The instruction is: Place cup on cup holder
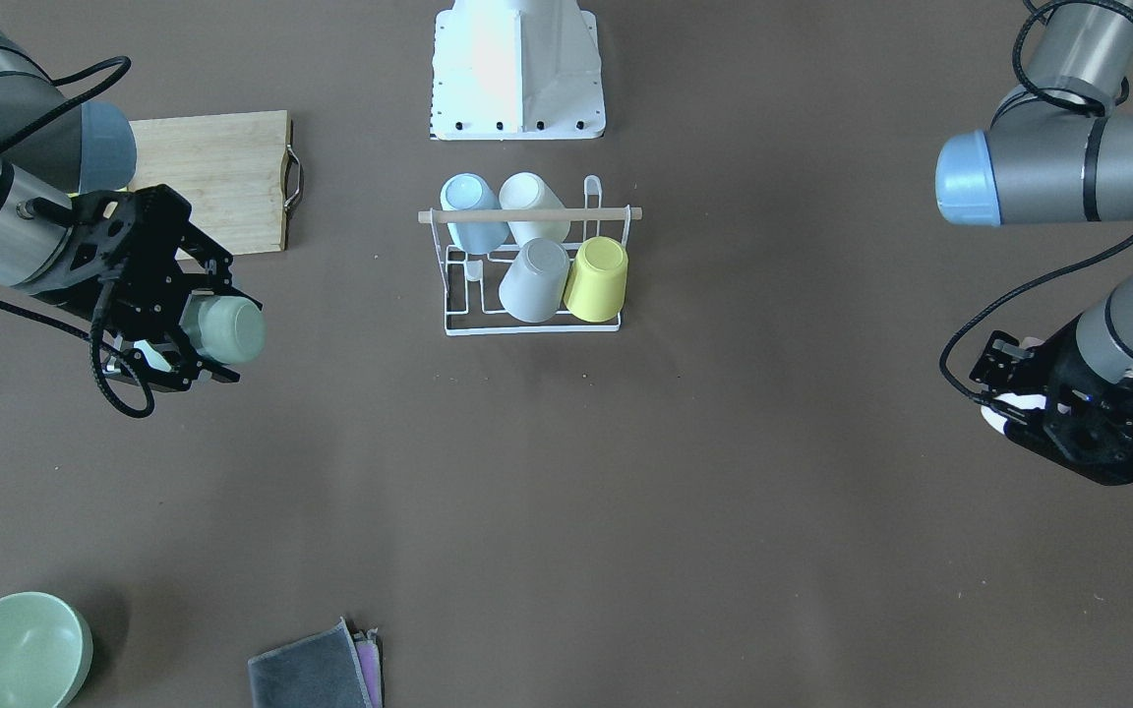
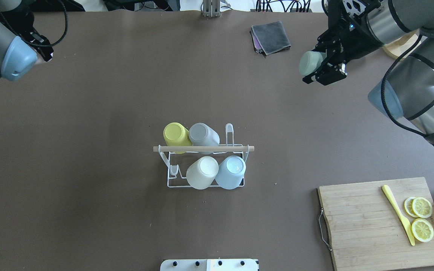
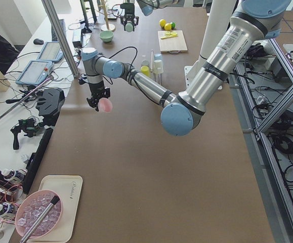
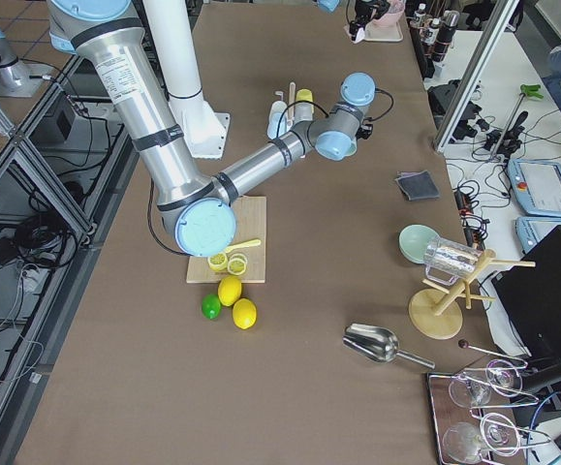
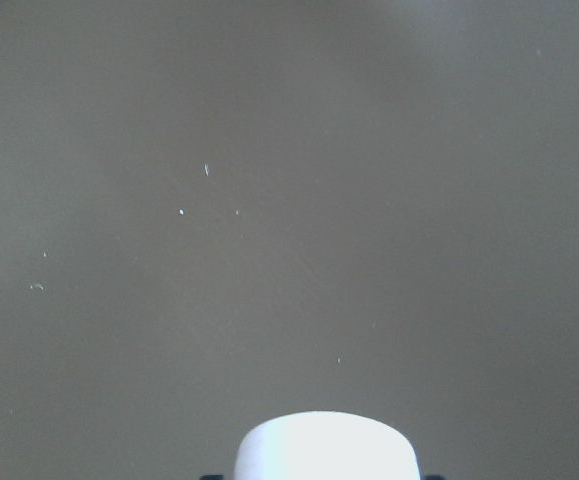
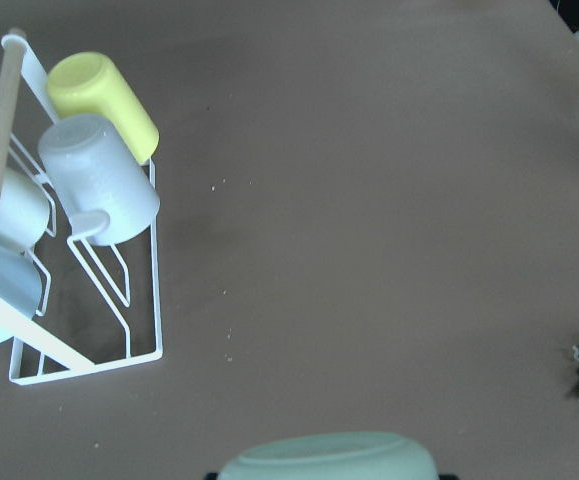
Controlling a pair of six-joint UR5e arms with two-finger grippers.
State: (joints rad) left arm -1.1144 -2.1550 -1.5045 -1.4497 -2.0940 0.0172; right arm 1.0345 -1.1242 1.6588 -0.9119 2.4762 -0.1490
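Note:
The white wire cup holder (image 2: 171, 184) with its wooden rod (image 2: 203, 149) stands mid-table. On it sit a yellow cup (image 2: 175, 135), a grey cup (image 2: 202, 134), a white one (image 2: 202, 172) and a blue one (image 2: 232, 171); two pegs at opposite corners are bare. My right gripper (image 2: 315, 64) hangs above the table off to the holder's side, shut on a pale green cup (image 2: 308, 63) (image 1: 232, 329) (image 6: 329, 460). Far over on the other side, my left gripper (image 1: 1007, 408) is shut on a pinkish-white cup (image 3: 105, 105) (image 5: 324, 445), well above bare table.
A wooden cutting board (image 2: 367, 226) with lemon slices (image 2: 422, 218) and a yellow knife (image 2: 398, 212) lies on my right. A green bowl (image 1: 11, 654) and folded cloths (image 1: 316, 674) lie along the far edge. The robot's white base (image 1: 517, 69) stands behind the holder.

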